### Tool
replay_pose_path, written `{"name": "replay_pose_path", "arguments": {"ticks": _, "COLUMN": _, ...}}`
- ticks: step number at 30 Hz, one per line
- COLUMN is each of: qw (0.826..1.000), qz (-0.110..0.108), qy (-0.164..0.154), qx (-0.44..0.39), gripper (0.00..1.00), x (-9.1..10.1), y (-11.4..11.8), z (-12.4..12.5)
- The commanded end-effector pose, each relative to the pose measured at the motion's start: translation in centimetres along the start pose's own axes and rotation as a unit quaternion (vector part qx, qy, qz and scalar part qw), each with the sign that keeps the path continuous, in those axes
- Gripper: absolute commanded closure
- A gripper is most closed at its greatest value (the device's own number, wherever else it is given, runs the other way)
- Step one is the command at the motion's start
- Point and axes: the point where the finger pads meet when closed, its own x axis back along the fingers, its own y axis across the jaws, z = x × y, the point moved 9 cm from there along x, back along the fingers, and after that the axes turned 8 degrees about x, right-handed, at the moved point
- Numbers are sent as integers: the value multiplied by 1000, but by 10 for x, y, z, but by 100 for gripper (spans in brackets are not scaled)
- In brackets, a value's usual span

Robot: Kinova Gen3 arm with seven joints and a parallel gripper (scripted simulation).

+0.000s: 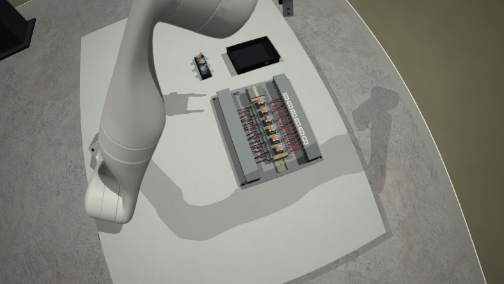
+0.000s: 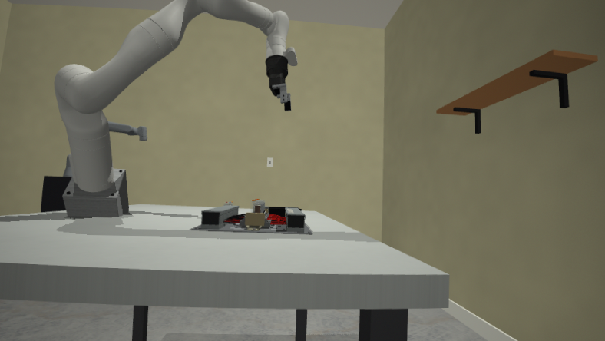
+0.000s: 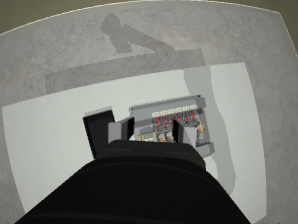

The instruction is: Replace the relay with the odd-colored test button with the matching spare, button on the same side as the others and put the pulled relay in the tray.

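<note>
A row of relays stands on the panel (image 1: 231,152). The red-button relay (image 1: 268,121) is third from the terminal-block end; the others show orange buttons. A black spare holder (image 1: 206,76) carries three relays: an orange-button spare (image 1: 200,55), a red-button one (image 1: 201,61) and a blue-button one (image 1: 203,70). The blue button is on the opposite side from the red one. The black tray (image 1: 248,68) (image 3: 90,136) looks empty. My gripper (image 2: 287,105) (image 3: 153,126) is open and empty, high above the table; in the top view only a finger part shows at the top edge.
Grey wire ducts (image 1: 236,134) (image 1: 299,119) flank the relay row, with red and black wires between. A terminal block (image 1: 254,92) sits at one row end, a beige end stop (image 1: 279,155) at the other. A wall shelf (image 2: 516,80) is at the right. My arm covers part of the top view.
</note>
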Motion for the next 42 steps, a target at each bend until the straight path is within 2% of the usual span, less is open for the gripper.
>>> {"name": "replay_pose_path", "arguments": {"ticks": 1, "qw": 1000, "qz": 1, "qy": 1, "qx": 0, "gripper": 0, "x": 6, "y": 3, "z": -1}}
{"name": "replay_pose_path", "arguments": {"ticks": 14, "qw": 1000, "qz": 4, "qy": 3, "qx": -1, "gripper": 0, "x": 50, "y": 29, "z": -7}}
{"name": "replay_pose_path", "arguments": {"ticks": 17, "qw": 1000, "qz": 2, "qy": 0, "qx": -1, "gripper": 0, "x": 48, "y": 31, "z": -6}}
{"name": "replay_pose_path", "arguments": {"ticks": 31, "qw": 1000, "qz": 4, "qy": 3, "qx": -1, "gripper": 0, "x": 96, "y": 58, "z": -13}}
{"name": "replay_pose_path", "arguments": {"ticks": 33, "qw": 1000, "qz": 4, "qy": 3, "qx": -1, "gripper": 0, "x": 96, "y": 58, "z": -13}}
{"name": "replay_pose_path", "arguments": {"ticks": 34, "qw": 1000, "qz": 9, "qy": 5, "qx": -5, "gripper": 0, "x": 89, "y": 65, "z": -9}}
{"name": "replay_pose_path", "arguments": {"ticks": 42, "qw": 1000, "qz": 6, "qy": 4, "qx": -3, "gripper": 0, "x": 117, "y": 78, "z": -13}}
